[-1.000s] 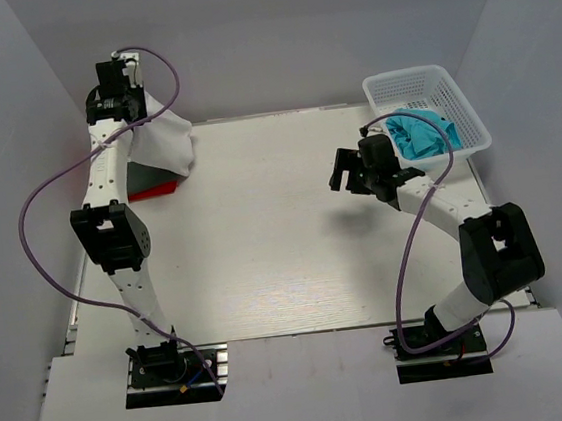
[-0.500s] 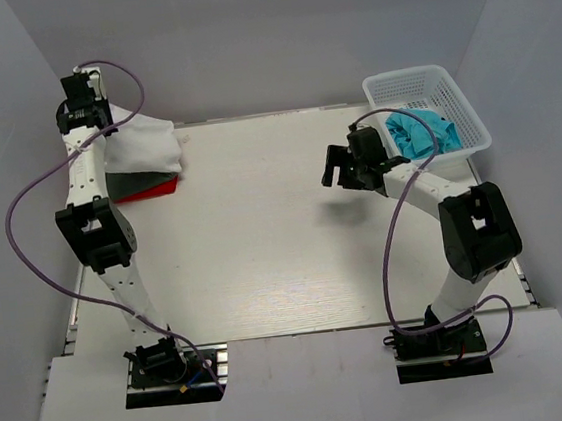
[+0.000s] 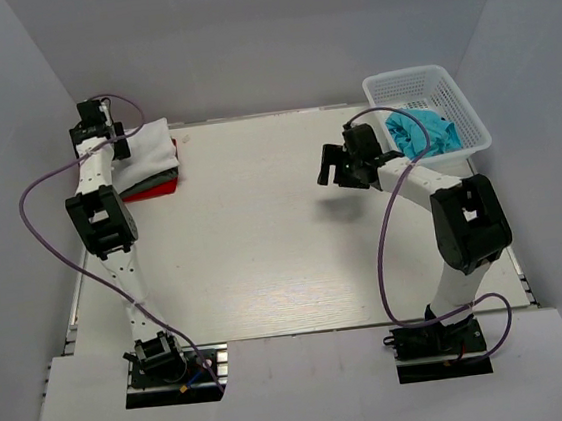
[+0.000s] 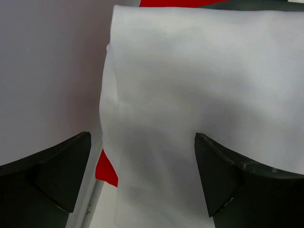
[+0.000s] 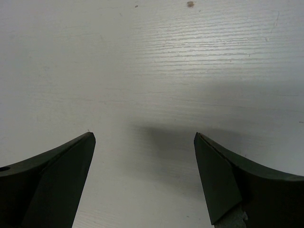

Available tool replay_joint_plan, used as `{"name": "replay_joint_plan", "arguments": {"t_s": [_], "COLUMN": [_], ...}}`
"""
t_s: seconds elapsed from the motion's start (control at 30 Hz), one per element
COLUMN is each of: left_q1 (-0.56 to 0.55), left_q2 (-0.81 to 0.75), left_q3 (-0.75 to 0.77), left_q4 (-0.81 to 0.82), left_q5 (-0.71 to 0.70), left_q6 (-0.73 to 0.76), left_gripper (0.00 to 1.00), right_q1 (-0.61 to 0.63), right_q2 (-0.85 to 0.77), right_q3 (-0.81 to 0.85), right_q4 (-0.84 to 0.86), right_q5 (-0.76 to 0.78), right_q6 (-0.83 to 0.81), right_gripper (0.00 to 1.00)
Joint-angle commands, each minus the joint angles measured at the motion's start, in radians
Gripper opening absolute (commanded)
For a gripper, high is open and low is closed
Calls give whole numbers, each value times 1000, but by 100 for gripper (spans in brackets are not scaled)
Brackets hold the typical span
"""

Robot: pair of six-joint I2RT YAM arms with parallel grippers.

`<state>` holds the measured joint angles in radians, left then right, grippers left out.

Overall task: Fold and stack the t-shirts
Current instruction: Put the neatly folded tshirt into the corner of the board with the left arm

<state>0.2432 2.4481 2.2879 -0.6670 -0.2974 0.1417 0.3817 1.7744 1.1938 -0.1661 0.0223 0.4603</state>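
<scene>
left gripper (image 4: 142, 137) wide, empty, above white shirt (image 4: 190, 71) on grey shirt (image 4: 266, 4), red shirt (image 4: 107, 171), far-left | right gripper (image 5: 142, 135) wide, empty | teal shirt (image 3: 426, 133) in basket (image 3: 417, 73) | risk: cloth snags mesh, basket drags

White plastic mesh basket (image 3: 410, 75) at far right corner of table (image 3: 283, 230). Tabletop white, wood-grained; small dark speck (image 5: 190, 4) on surface.
</scene>
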Motion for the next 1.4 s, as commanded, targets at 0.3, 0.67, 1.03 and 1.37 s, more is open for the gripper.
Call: {"name": "replay_joint_plan", "arguments": {"t_s": [0.3, 0.67, 1.03, 1.37], "left_q1": [-36, -163, -522, -660], "left_q2": [-326, -408, -1055, -1198], "left_q3": [-171, -312, -1194, -1321], "left_q4": [61, 119, 524, 425], "left_q5": [180, 444, 350, 150], "left_q6": [-229, -329, -520, -531], "left_gripper": [100, 100, 100, 100], "right_q1": [5, 2, 0, 3], "right_q2": [-167, -324, -659, -724], "right_q3": [-117, -285, -655, -723], "right_q4": [141, 141, 413, 480], "right_q5": [-93, -42, 25, -11], "right_q6": [-29, -61, -32, -12], "right_gripper": [90, 90, 90, 90]}}
